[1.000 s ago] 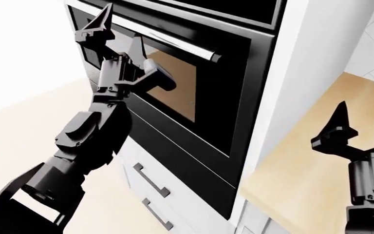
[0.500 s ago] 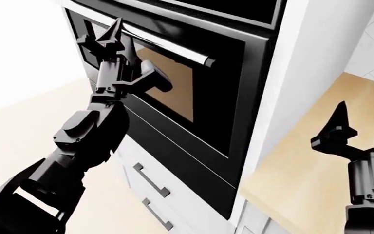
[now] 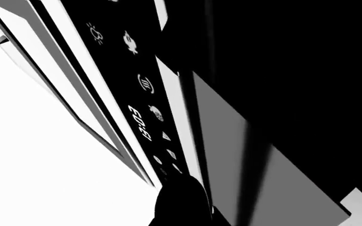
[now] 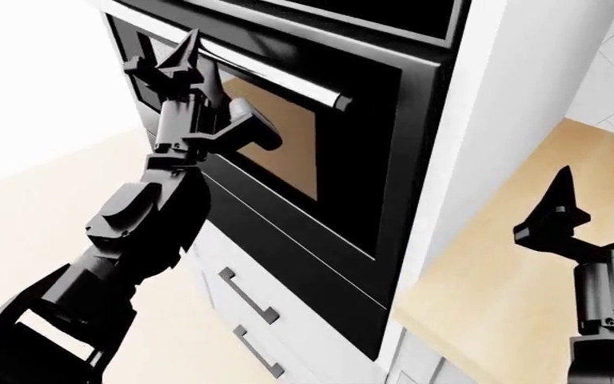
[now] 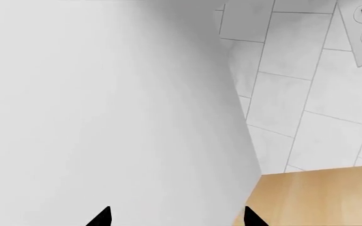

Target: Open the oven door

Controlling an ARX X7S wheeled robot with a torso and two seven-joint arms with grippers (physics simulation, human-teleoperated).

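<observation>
My right pincer (image 4: 590, 222) idles open over the tabletop (image 4: 504, 264). My left pincer (image 4: 185, 68) has crept up to the handle (image 4: 285, 82), fingers closed on it. Beyond, the oven door (image 4: 334, 172) is slightly open; pulling it further comes next.

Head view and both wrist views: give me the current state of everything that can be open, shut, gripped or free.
oven door: slightly ajar, tipped out from its frame.
handle: left claw's tips at its left end; gripped.
left claw: raised to the handle; closed on it.
right claw: open, empty, beside the white cabinet side.
drawers: both shut.
</observation>
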